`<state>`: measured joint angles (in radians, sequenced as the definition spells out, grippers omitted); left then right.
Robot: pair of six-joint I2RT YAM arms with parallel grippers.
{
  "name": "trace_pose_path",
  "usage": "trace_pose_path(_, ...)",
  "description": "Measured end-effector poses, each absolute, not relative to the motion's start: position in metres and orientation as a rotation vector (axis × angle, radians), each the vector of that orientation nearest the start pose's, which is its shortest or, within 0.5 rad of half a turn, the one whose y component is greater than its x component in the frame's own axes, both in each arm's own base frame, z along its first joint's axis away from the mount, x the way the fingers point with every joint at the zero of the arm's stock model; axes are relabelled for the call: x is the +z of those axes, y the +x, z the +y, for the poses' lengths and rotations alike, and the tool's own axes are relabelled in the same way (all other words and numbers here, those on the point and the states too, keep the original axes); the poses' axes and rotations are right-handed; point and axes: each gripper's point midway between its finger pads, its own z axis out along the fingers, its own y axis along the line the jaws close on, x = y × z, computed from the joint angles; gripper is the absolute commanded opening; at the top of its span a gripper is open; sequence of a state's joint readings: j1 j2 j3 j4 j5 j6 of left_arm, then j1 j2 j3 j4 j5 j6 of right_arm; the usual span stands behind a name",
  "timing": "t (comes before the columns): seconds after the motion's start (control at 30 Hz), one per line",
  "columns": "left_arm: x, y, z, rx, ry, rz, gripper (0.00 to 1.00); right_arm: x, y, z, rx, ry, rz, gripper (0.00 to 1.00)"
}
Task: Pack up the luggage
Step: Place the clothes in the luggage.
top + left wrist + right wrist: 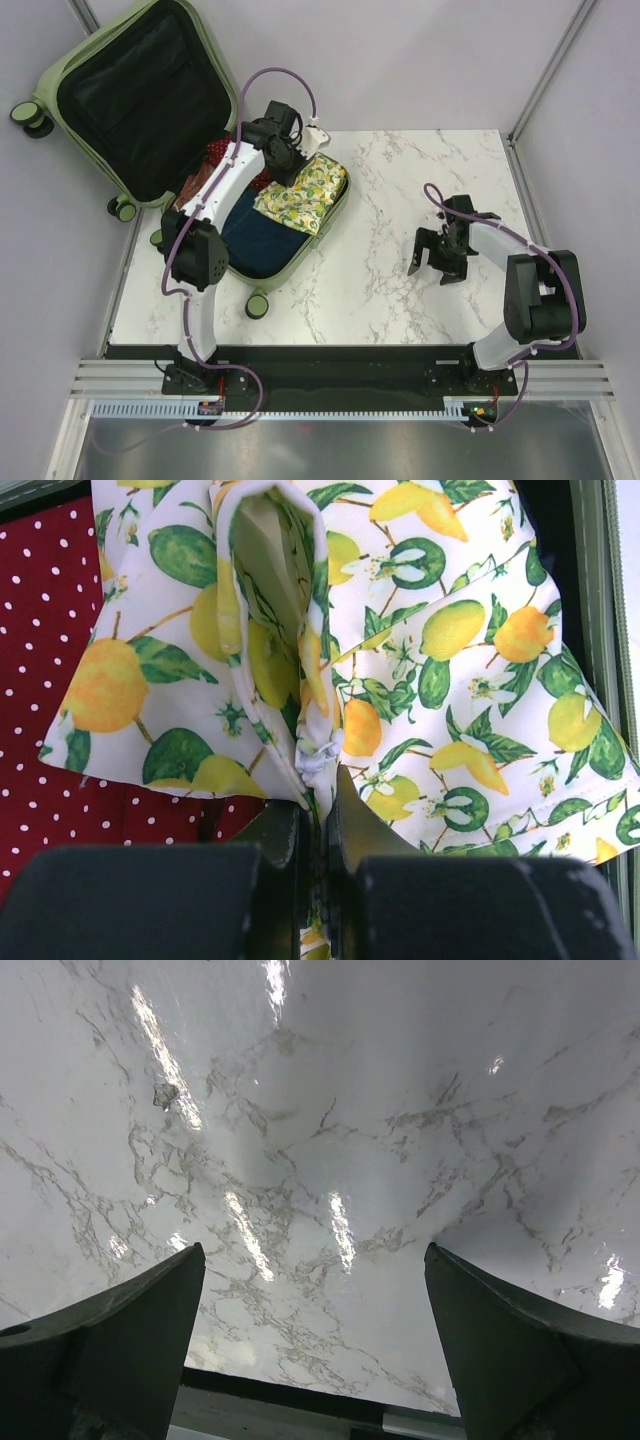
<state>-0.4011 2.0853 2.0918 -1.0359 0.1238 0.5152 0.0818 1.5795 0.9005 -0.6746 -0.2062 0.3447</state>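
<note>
Luggage (130, 90) open, clothes (255, 235) inside. Left hand (318, 820) pinches lemon-print cloth (450, 680); right hand (430, 272) wide, empty. Closing not yet done.

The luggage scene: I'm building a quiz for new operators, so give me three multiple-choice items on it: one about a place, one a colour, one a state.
1. Where is the lemon-print garment? A in the base half of the luggage; B in its lid; C over a wheel.
2. What colour is the luggage shell? A red; B pale green; C blue.
3. The left gripper is: A open and empty; B out of view; C shut on the lemon-print garment.
Key: 1 A, it lies inside the base's rim; 2 B, the rim shows pale green; 3 C, the left wrist view shows a fold pinched between its fingers.
</note>
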Motion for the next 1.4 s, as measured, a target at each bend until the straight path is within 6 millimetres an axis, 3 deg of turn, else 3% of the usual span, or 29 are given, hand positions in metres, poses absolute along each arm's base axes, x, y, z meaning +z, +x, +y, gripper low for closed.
trace_pose_path(0.17,0.170,0.454,-0.192,-0.110,1.187,2.305,0.02,0.025,0.259,0.073,0.369,0.342,2.932,0.98)
trace_pose_path(0.27,0.169,0.460,-0.182,-0.025,1.162,2.318,0.30,0.025,0.259,0.075,0.372,0.336,2.932,0.98)
trace_pose_path(0.3,0.168,0.461,-0.178,0.006,1.149,2.327,0.49,0.025,0.259,0.075,0.372,0.337,2.932,0.98)
trace_pose_path(0.37,0.167,0.463,-0.171,0.047,1.125,2.345,0.75,0.025,0.259,0.075,0.373,0.336,2.933,0.98)
trace_pose_path(0.5,0.169,0.467,-0.158,0.089,1.051,2.372,0.96,0.025,0.259,0.076,0.373,0.336,2.932,0.98)
trace_pose_path(0.73,0.195,0.470,-0.153,0.091,0.924,2.353,1.00,0.026,0.259,0.078,0.380,0.328,2.932,0.98)
trace_pose_path(1.0,0.251,0.465,-0.141,0.136,0.742,2.273,1.00,0.032,0.268,0.082,0.390,0.313,2.907,0.98)
trace_pose_path(1.17,0.287,0.449,-0.129,0.144,0.603,2.186,1.00,0.035,0.269,0.087,0.414,0.306,2.892,0.98)
trace_pose_path(1.3,0.340,0.427,-0.107,0.186,0.444,2.018,1.00,0.038,0.271,0.094,0.440,0.289,2.875,0.98)
trace_pose_path(1.4,0.390,0.408,-0.070,0.268,0.258,1.885,1.00,0.040,0.272,0.098,0.457,0.274,2.868,0.98)
